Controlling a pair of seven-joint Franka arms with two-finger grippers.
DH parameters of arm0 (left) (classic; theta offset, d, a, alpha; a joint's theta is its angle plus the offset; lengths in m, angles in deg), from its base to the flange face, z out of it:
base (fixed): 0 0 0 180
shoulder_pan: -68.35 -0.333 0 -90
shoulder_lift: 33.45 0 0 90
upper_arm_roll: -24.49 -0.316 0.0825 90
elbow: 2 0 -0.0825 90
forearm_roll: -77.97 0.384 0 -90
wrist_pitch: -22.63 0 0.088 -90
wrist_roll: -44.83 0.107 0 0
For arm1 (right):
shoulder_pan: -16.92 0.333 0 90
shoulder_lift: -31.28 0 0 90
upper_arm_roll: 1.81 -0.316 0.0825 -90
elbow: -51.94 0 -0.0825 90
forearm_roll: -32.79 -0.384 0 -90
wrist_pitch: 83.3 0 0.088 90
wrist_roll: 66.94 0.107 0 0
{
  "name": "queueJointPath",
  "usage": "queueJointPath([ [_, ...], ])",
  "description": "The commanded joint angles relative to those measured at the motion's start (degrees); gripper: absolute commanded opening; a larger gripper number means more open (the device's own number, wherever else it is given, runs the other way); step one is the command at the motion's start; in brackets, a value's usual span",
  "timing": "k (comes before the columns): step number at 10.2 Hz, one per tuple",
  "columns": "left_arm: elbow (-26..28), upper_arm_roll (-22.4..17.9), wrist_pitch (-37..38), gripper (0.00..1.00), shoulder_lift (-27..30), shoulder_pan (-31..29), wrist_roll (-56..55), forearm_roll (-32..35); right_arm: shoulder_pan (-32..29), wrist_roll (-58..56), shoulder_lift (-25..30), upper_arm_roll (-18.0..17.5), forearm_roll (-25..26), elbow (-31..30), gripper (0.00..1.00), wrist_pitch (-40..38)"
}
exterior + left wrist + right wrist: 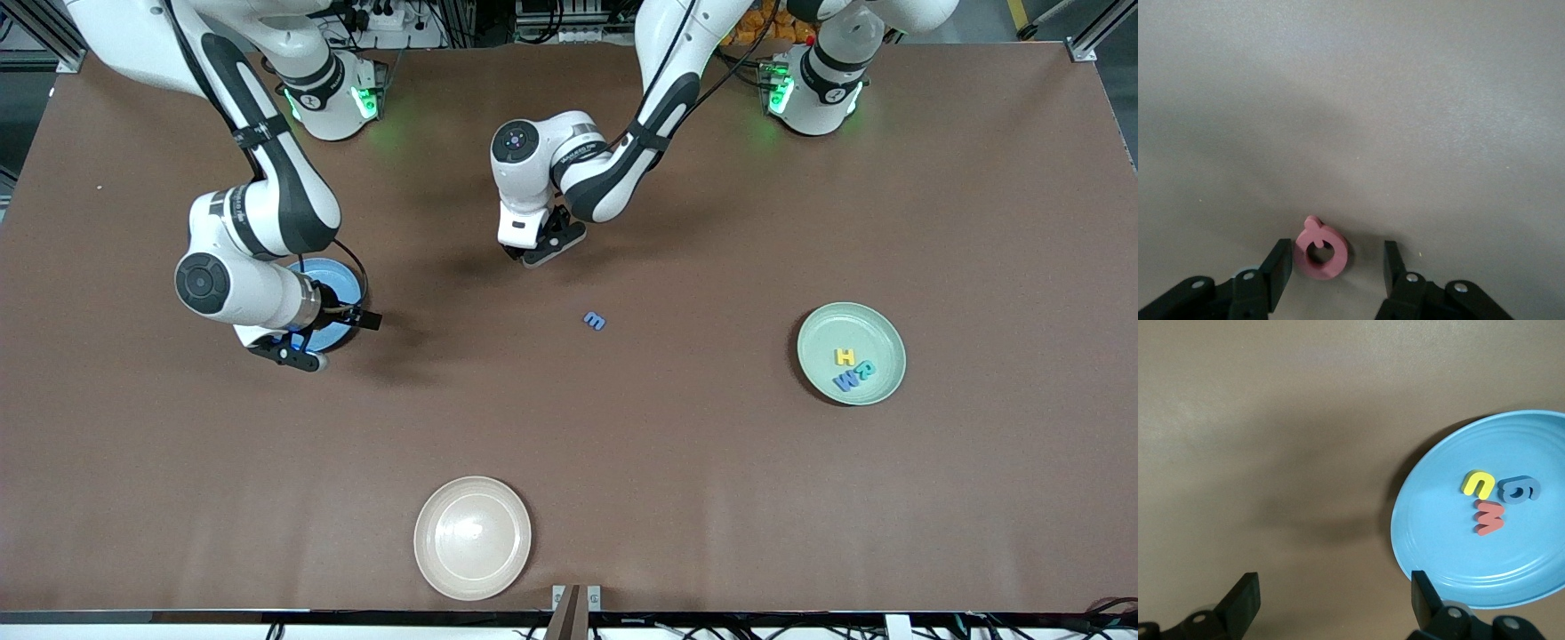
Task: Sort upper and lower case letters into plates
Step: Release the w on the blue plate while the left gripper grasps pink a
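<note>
A pink-red round letter (1319, 269) lies on the brown table between the fingers of my left gripper (1336, 263), close to one finger with a gap to the other. That gripper (536, 256) is open, low over the table's middle. A blue letter m (595, 321) lies nearer the front camera. The sky blue plate (1438, 540) holds a yellow letter (1478, 482), a blue one (1518, 489) and a red one (1488, 518). My right gripper (1335, 597) hangs open and empty beside that plate's edge (342, 271). The mint green plate (818, 338) holds a yellow H (845, 356), a teal R (865, 369) and a blue W (846, 382).
A cream-beige plate (472, 537) sits near the table's front edge. The green plate is toward the left arm's end, the blue plate toward the right arm's end, partly hidden under the right arm.
</note>
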Motion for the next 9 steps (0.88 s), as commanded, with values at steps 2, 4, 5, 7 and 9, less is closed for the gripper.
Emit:
queueJointPath([
  [2,0.6,-0.5,-0.4,0.59,-0.1,0.4,-1.2,0.3,-0.2,0.7,-0.7,-0.1,-1.0,1.7,1.00,-1.0],
  [4,0.6,-0.5,-0.4,0.36,0.0,0.2,-1.0,0.3,-0.1,0.7,-0.8,-0.2,-1.0,1.8,1.00,-1.0],
  [5,0.5,-0.5,-0.4,0.17,0.1,0.1,-0.6,0.3,-0.1,0.7,-0.8,-0.1,-1.0,1.8,1.00,-1.0],
  [7,0.0,-1.0,-0.4,0.00,0.3,-0.1,-0.4,0.2,-0.1,0.8,-0.9,-0.2,-1.0,1.9,1.00,-0.9],
  [9,-0.1,-1.7,-0.4,0.00,1.9,-1.8,2.0,0.8,0.0,0.9,-0.9,-0.2,-1.0,1.9,1.00,-0.8],
])
